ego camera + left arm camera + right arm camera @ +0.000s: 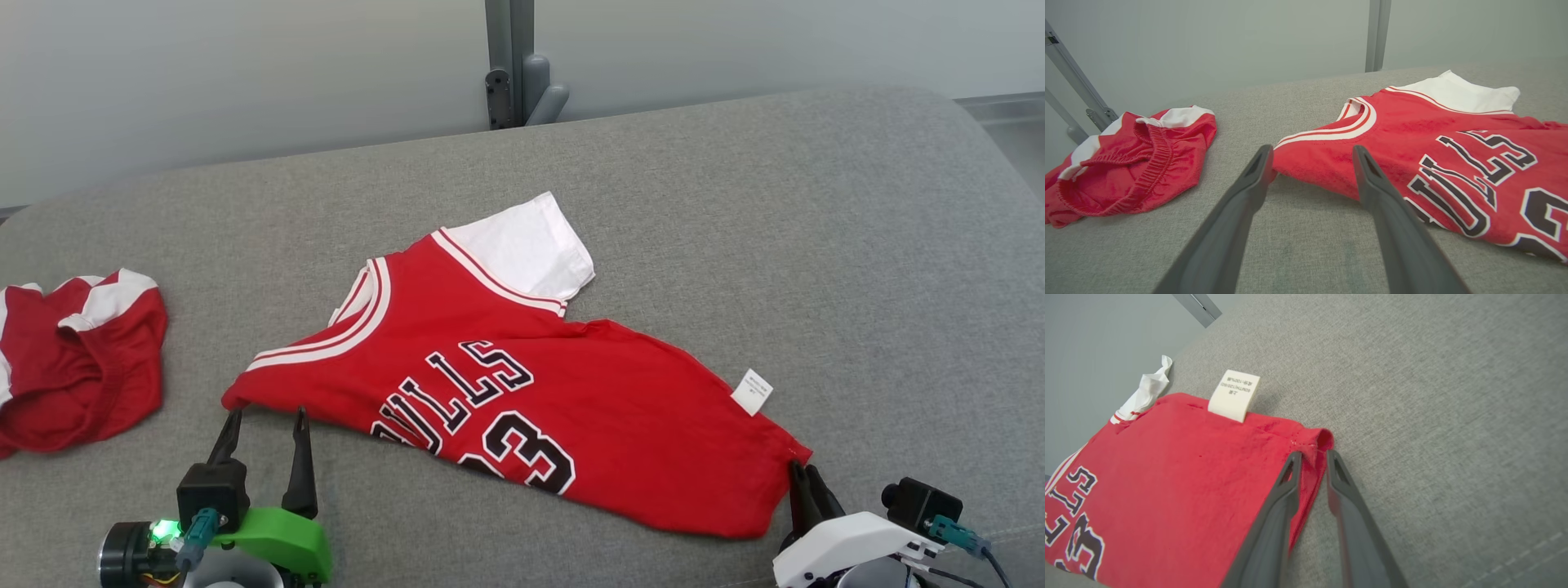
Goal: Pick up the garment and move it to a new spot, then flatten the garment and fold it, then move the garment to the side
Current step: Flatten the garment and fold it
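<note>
The garment is a red jersey with white trim, a white sleeve and black lettering, lying spread on the grey cushion. My left gripper is open at its near-left shoulder corner. In the left wrist view that corner of the garment lies between the spread fingertips of the left gripper. My right gripper sits at the near-right hem corner. In the right wrist view the right gripper has its narrow fingers closing around that bunched corner of the garment.
Red and white shorts lie crumpled at the cushion's far left, also the shorts in the left wrist view. A white care label sticks out of the jersey's right side seam. A grey post stands behind the cushion.
</note>
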`<state>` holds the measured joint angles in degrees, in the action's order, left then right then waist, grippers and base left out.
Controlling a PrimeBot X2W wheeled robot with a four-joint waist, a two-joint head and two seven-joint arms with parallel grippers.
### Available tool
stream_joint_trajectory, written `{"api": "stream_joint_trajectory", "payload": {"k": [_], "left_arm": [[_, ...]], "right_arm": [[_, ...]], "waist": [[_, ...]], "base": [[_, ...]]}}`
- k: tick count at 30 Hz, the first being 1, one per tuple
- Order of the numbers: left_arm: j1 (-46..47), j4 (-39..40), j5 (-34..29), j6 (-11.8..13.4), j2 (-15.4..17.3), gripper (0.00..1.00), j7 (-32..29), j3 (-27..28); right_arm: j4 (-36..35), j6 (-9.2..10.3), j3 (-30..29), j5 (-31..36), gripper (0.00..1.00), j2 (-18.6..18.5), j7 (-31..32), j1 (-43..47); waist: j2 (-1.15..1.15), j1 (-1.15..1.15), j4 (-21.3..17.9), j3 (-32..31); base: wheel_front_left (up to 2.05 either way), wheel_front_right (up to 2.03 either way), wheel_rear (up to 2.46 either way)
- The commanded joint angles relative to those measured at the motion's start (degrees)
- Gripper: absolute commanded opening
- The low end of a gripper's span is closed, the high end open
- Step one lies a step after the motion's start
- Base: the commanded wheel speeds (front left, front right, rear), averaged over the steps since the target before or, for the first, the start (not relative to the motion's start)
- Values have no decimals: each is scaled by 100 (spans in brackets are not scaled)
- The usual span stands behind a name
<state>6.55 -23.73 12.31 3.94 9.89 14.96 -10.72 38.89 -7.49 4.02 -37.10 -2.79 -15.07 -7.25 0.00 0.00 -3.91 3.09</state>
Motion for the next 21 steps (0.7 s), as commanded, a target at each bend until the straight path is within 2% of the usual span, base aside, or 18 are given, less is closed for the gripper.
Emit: {"api": "stream_joint_trajectory", "payload": {"k": [1,2,4,5,7,9,10,13,17,21], "left_arm": [[74,-10,-32,-44,-2,100,19,29],[71,-21,-41,-42,-9,100,19,32],[72,-41,-54,-53,-27,100,19,29],[77,-49,-68,-64,-30,100,19,28],[88,-63,-82,-79,-39,100,19,33],[85,-65,-98,-88,-53,100,19,41],[82,-66,-110,-82,-59,100,20,43],[71,-75,-119,-90,-79,100,20,60],[102,5,-35,-114,-125,100,20,131],[456,14,114,-327,-74,100,19,195]], "right_arm": [[34,0,-5,-11,30,-20,-28,-58],[73,0,5,-19,32,-20,-28,-78],[131,0,3,-34,43,-20,-28,-144],[158,0,-10,-38,44,-20,-28,-172],[209,0,-15,-50,35,-19,-28,-202],[246,0,29,-51,21,-20,-28,-227],[264,0,47,-56,1,-20,-28,-243],[294,0,83,-16,0,-22,-28,-263],[108,0,-167,261,0,-21,-28,-206],[-283,0,-538,878,0,-64,-28,-279]], "waist": [[0,0,0,-13],[0,0,0,-26],[0,0,7,-49],[0,0,12,-59],[0,0,22,-75],[0,0,31,-88],[0,0,38,-90],[0,0,55,-86],[0,0,48,3],[0,0,-19,206]], "base": [[0,0,0],[0,0,0],[0,0,0],[0,0,0],[0,0,0],[0,0,0],[0,0,0],[0,0,0],[0,0,0],[0,0,0]]}}
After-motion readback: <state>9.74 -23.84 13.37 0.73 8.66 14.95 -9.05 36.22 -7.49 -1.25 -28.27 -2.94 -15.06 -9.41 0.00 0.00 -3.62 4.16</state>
